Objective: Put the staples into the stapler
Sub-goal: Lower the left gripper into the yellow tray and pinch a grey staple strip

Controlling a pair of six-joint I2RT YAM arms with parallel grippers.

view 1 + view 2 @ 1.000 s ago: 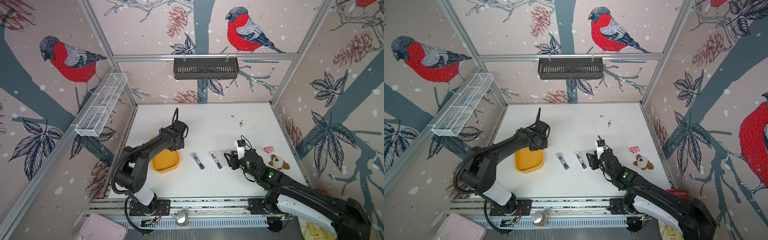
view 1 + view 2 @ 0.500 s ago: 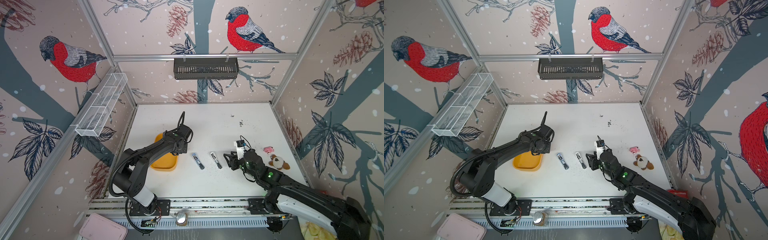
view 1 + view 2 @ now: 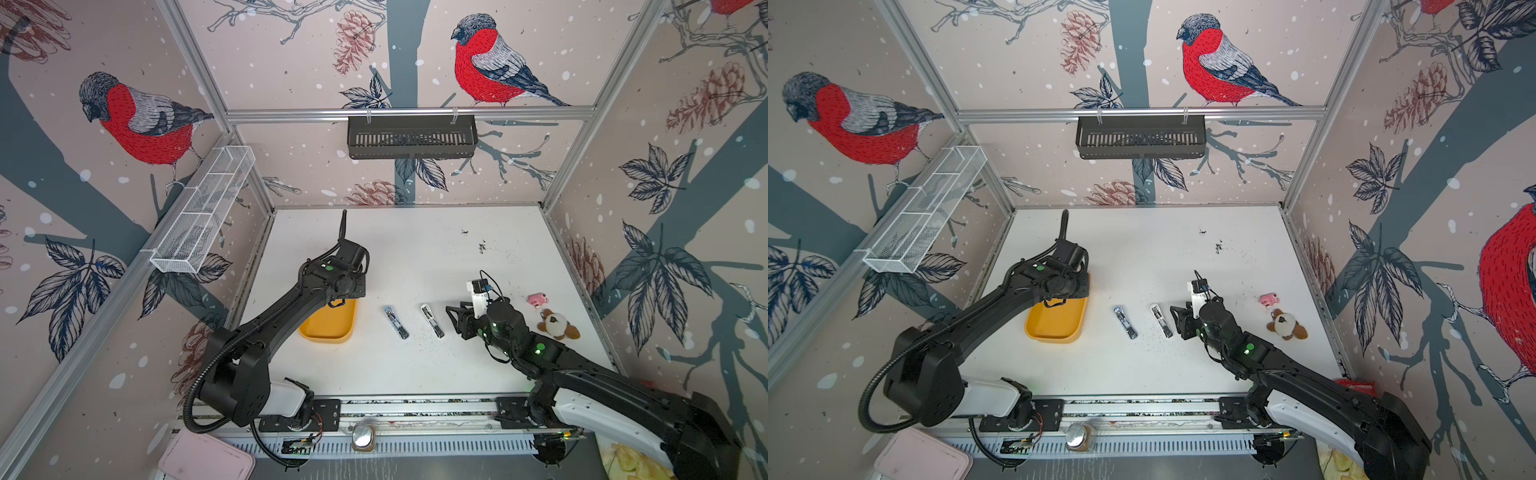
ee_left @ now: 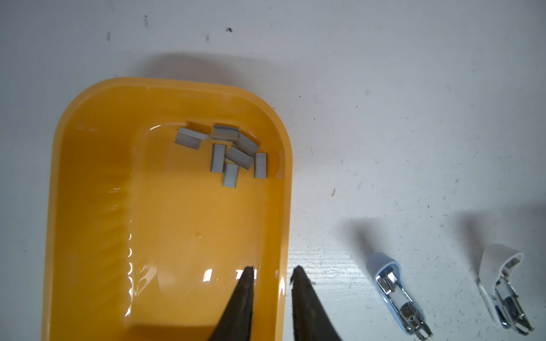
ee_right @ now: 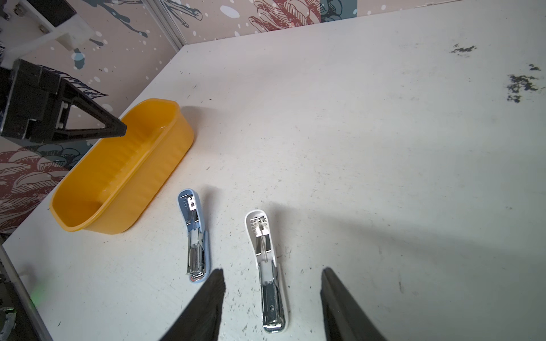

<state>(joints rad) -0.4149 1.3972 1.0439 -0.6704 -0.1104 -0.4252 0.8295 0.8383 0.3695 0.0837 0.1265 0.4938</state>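
The staples [image 4: 233, 153] lie as a loose heap of short grey strips at one end of the yellow tray [image 4: 177, 236], some overlapping; the raised walls likely keep such small pieces from scattering over the counter [image 3: 415, 257]. The left pincer [image 4: 273, 273] hangs above the tray's rim, away from the heap, its tips a narrow gap apart with nothing between them; that slight spread looks suited to nipping one thin strip. Just beside the tray lies the blue stapler [image 5: 195, 236] and past it the white stapler [image 5: 266, 265], both hinged open flat with the metal channel facing up, presumably so a strip can be dropped in from above. The right pincer [image 5: 271, 274] has its tips wide apart and empty; in its wrist view the white stapler's near end shows between them. It is probably posted there to steady that body, but which stapler is meant to be filled cannot be told.

In both top views the left arm's wrist covers the far part of the tray, so neither the staples nor the left pincer's tips show there; in the right wrist view the tray's wall hides the heap; in the left wrist view only the blue stapler reaches the frame's edge. Whether either channel already holds staples is too small to tell.
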